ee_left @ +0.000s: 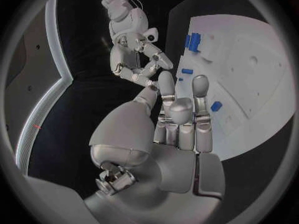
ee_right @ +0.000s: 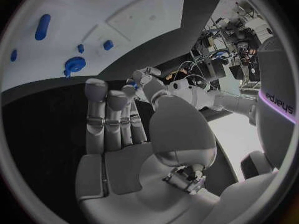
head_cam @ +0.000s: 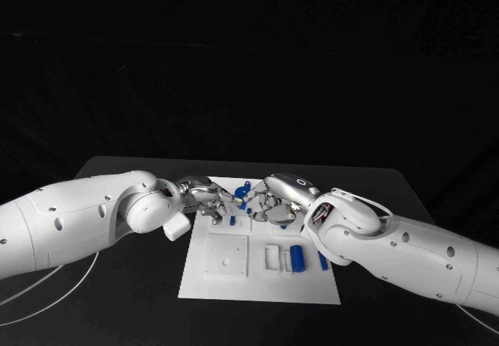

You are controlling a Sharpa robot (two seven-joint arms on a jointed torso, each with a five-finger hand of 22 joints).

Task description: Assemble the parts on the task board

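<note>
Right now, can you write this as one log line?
left hand: nearly closed | right hand: open | both over board far end | parts: loose

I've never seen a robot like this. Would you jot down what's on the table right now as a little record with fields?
surface: black table
task board: white plate in the middle of the table
parts: small blue pieces on the board, among them a blue cylinder lying near the board's middle
left hand: over the board's far end, fingers nearly closed, most likely holding a small blue piece
right hand: over the board's far end, close to the left hand, fingers apart, holding nothing
</note>
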